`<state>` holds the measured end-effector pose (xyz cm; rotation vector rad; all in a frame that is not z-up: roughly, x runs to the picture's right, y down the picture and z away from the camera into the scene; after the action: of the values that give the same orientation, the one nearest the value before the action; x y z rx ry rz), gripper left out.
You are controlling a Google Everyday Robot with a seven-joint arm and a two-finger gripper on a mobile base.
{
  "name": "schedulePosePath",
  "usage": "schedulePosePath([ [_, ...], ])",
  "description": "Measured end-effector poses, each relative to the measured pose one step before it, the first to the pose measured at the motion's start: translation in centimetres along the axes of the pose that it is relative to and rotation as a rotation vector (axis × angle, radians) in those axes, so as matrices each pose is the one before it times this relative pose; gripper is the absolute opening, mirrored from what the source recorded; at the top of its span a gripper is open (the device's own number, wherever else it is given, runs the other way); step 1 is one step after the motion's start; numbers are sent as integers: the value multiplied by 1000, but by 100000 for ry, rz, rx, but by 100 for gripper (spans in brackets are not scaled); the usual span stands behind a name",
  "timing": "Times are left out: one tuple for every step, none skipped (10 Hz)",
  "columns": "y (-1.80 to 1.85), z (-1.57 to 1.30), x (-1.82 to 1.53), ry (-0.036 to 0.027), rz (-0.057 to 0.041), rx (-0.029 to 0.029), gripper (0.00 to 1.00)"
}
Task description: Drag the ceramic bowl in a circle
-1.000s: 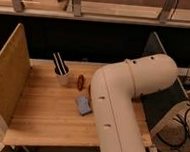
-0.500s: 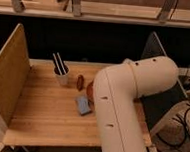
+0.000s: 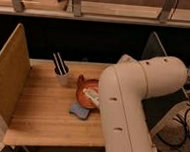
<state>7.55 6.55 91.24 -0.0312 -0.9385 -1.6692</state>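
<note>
Gripper closed at ceramic bowl, wooden table, side panels

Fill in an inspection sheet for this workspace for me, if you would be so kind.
Surface: light wooden table, level.
Job's things: bowl, upright near the table's middle, its right side hidden by the arm.
Clutter: cup with black sticks, behind and left of the bowl; small dark object at the bowl's far rim; blue-grey pad just in front of the bowl.
Grippers: gripper shut at the bowl, seemingly on its rim; mostly hidden by the arm.
Cables: dark cables on the floor at the right.
Surroundings: wooden divider at the left, grey panel at the right, rail behind.
</note>
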Motion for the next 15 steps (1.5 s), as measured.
schedulePosePath([
  [-637, -315, 63, 247, -1520, 1644, 0],
  [-335, -179, -274, -558, -1454, 866, 0],
  [139, -86, -638, -1402, -778, -46, 0],
  [621, -35, -552, -1066, 463, -886, 0],
  [2079, -222, -861, -1569, 3020, -3505, 0],
  [1737, -237, -331, -859, 2599, -3361, 0],
  [1944, -159, -97, -454, 2646, -4199, 0],
  [1538, -107, 235, 45, 2230, -3577, 0],
  [1161, -206, 676, 1013, 1669, -3126, 0],
  [672, -284, 863, 1342, 772, -2343, 0],
  [259, -400, 832, 1449, -97, -1445, 0],
  [-1, -352, 952, 1553, -1096, -1308, 0],
  [-624, -36, 1077, 1267, -1867, -417, 0],
  [-703, 241, 496, 255, -1602, 583, 0],
  [-1631, 678, 764, -35, -3094, 1814, 0],
])
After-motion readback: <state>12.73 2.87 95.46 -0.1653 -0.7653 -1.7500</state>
